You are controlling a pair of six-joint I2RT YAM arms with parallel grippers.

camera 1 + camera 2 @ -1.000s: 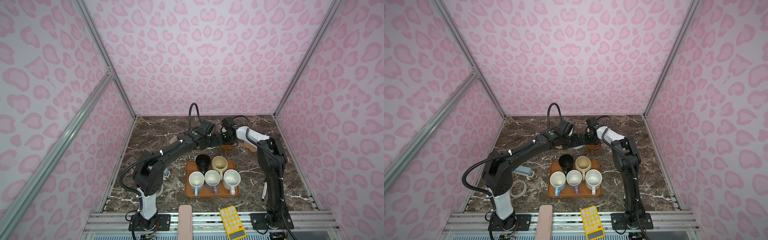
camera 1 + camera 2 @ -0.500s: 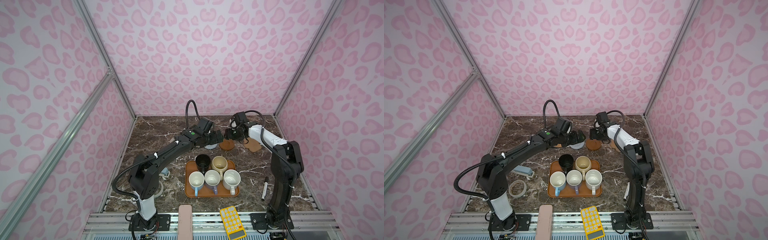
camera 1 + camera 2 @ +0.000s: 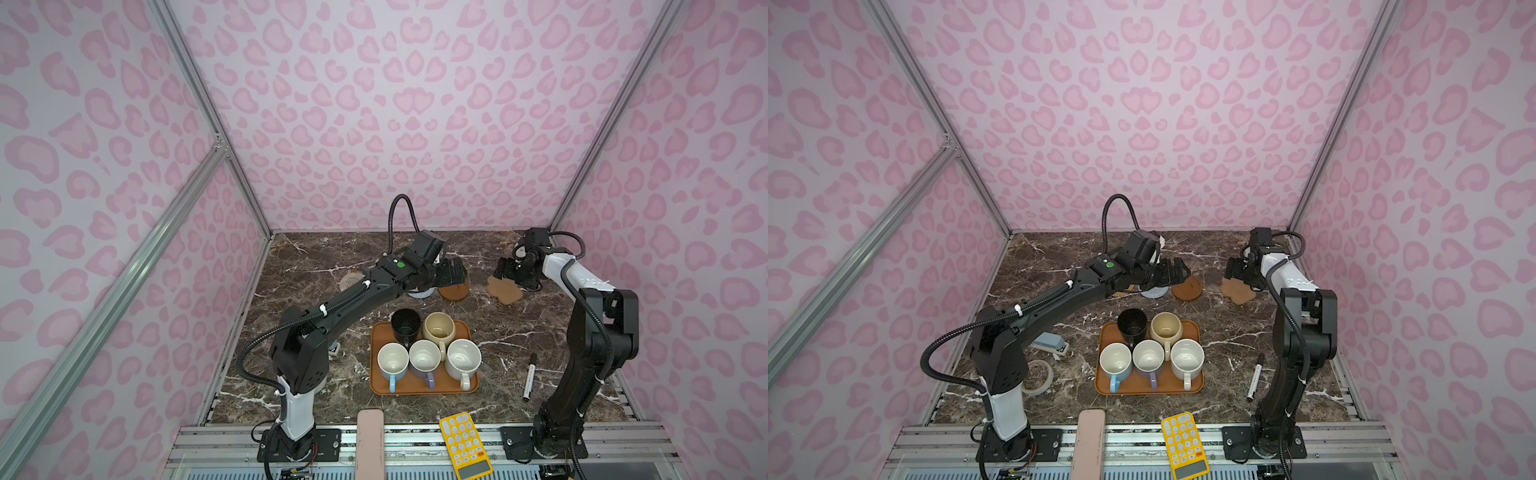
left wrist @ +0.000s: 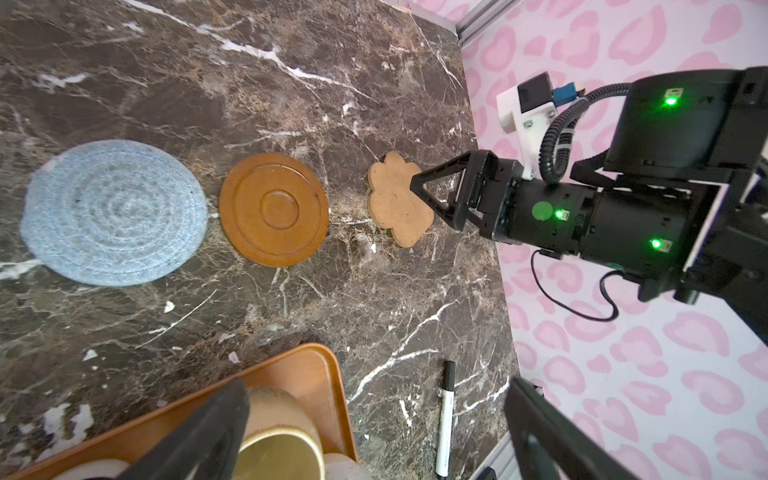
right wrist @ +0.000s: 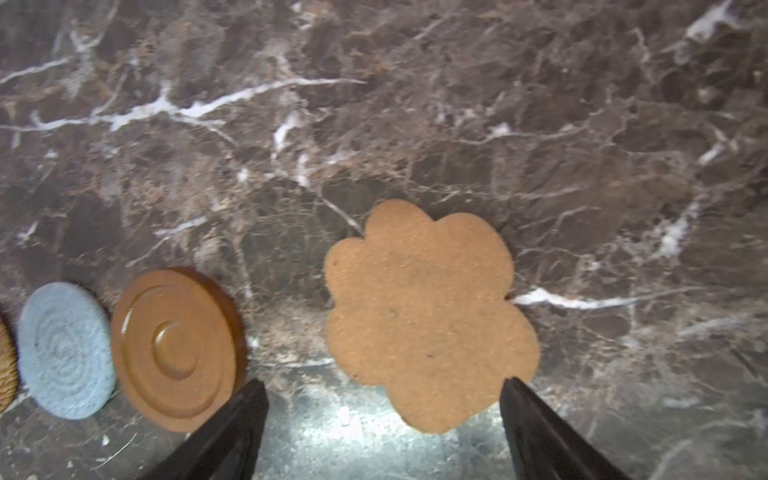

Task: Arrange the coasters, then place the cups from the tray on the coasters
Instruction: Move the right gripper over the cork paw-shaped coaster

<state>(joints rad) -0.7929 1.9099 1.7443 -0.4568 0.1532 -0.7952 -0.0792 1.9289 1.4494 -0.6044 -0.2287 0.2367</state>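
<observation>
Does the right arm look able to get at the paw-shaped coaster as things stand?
Probably yes: its open jaws hang right at the paw-shaped coaster, and nothing lies between them.

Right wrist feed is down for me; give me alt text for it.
A tan paw-shaped coaster lies flat on the marble table at the tips of the open, empty right tool. Beside it in a row lie the brown saucer-like disc, the light blue crocheted coaster and a sliver of the tan rattan coaster.

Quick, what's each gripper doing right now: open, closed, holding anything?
Left gripper: open, holding nothing.
Right gripper: open, holding nothing; the tan paw-shaped coaster lies flat on the table by its fingertips.
</observation>
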